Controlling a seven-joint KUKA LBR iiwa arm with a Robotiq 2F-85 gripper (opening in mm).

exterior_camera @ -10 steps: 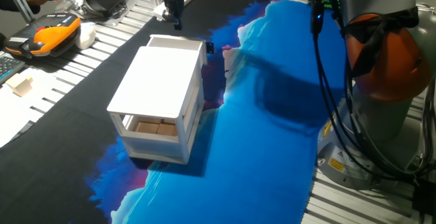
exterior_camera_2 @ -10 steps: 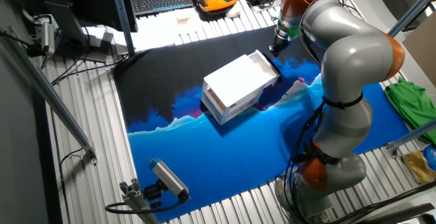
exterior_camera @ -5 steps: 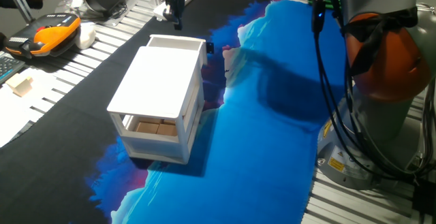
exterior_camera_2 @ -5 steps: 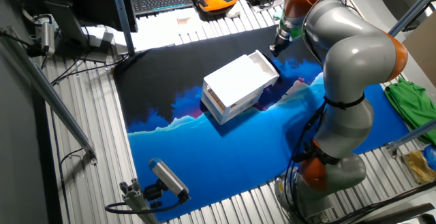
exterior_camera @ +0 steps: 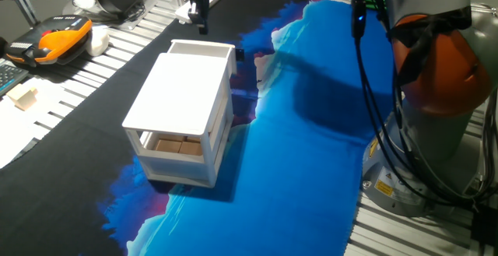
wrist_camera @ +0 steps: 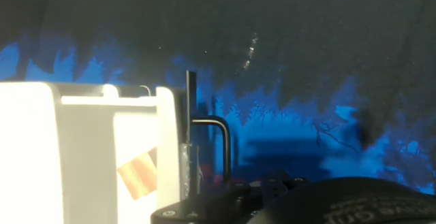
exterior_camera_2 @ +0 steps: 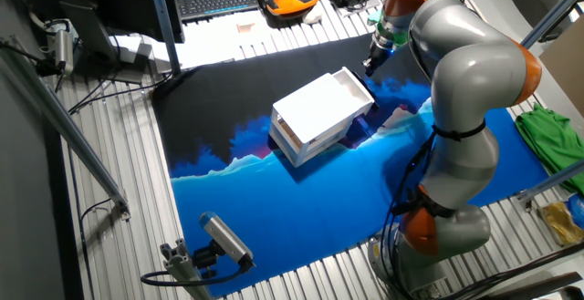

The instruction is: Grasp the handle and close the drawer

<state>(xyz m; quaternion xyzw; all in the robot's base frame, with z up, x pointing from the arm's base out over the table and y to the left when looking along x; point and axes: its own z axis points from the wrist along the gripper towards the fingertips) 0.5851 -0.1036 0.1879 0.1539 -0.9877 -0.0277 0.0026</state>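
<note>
Blue-black cloth on table; drawer point(exterior_camera: 201, 50) sticks out at cabinet's point(exterior_camera: 180, 100) 12 o'clock end. Gripper point(exterior_camera: 201, 19) hovers near handle point(wrist_camera: 216, 146), grip state unclear. Advice: centre fingers round bar, clamp, push straight.

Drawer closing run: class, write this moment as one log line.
drawer: slightly open | handle: not gripped | gripper: just beyond the drawer front, jaw state unclear | phase: approach

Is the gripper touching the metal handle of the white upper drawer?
Cannot tell. In the hand view the thin dark handle stands clear before the drawer, but the fingers are hidden. Both fixed views show the gripper near it, too small to judge.
</note>
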